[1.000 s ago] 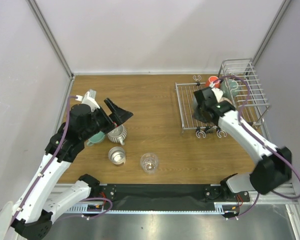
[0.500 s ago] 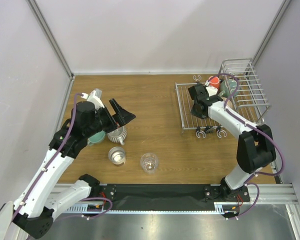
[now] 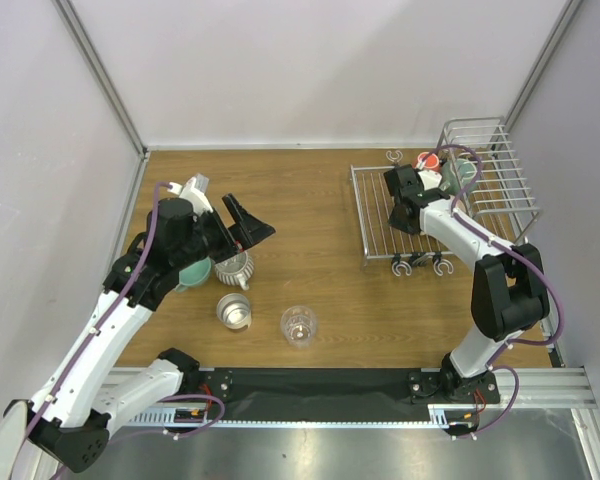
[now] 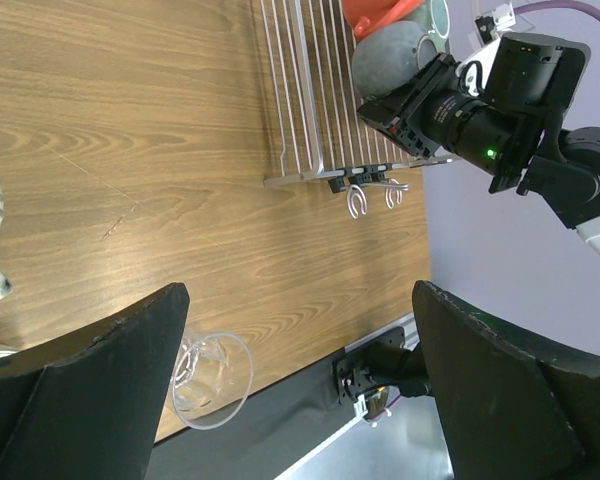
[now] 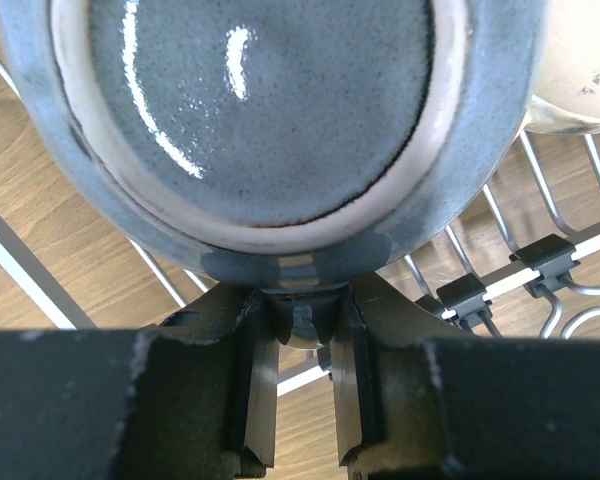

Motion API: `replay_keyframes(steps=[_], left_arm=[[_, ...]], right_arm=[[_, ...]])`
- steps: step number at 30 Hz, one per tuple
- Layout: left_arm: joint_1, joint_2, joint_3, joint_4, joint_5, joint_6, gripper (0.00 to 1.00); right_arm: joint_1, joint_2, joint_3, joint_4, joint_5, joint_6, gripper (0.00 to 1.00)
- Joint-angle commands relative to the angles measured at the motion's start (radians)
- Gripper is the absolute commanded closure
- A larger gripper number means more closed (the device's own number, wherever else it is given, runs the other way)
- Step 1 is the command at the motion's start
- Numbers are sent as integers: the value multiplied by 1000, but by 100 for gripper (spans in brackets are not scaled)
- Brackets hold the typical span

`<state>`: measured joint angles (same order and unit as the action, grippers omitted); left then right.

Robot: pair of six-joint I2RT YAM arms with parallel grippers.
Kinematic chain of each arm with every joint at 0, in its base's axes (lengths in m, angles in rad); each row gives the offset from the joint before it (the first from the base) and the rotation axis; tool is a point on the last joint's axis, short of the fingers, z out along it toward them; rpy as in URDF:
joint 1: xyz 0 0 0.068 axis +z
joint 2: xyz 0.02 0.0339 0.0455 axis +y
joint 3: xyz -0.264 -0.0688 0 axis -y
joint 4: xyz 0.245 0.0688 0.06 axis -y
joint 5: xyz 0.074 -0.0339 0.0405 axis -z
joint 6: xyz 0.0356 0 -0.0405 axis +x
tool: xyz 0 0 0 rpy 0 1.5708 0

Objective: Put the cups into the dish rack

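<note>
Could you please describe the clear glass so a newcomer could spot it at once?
Start at the brown wooden table and look along its near edge. The clear drinking glass stands upright there, just right of the shiny steel cup. It is the only see-through cup, standing apart from the rest.

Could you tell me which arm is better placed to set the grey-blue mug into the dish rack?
Right. The right pincer is shut on the grey-blue mug, over the dish rack's flat grid. The left pincer is open and empty, above the loose cups across the table.
</note>
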<state>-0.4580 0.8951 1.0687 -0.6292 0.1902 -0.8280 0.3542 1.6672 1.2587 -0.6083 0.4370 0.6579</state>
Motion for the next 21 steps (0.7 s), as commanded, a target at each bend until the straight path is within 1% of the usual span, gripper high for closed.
replay_keyframes(steps=[1,7,11,13,21], left_arm=[[12,-5,28,36,28,20,0],[18,-4,25,31,32,21,0],[19,-4,19,36,40,17,0],[19,-1,14,43,45,15,0],[19,14,-3,69,69,1,0]], right_arm=[[-12,-23,21,71,92,0,100],[-35,-27,-7,70,97,-1,100],[-72,-32,-27,73,94,0,100],[-87,-37,-39,85,106,-29,100],[-116,-35,-51,91,123,-40,100]])
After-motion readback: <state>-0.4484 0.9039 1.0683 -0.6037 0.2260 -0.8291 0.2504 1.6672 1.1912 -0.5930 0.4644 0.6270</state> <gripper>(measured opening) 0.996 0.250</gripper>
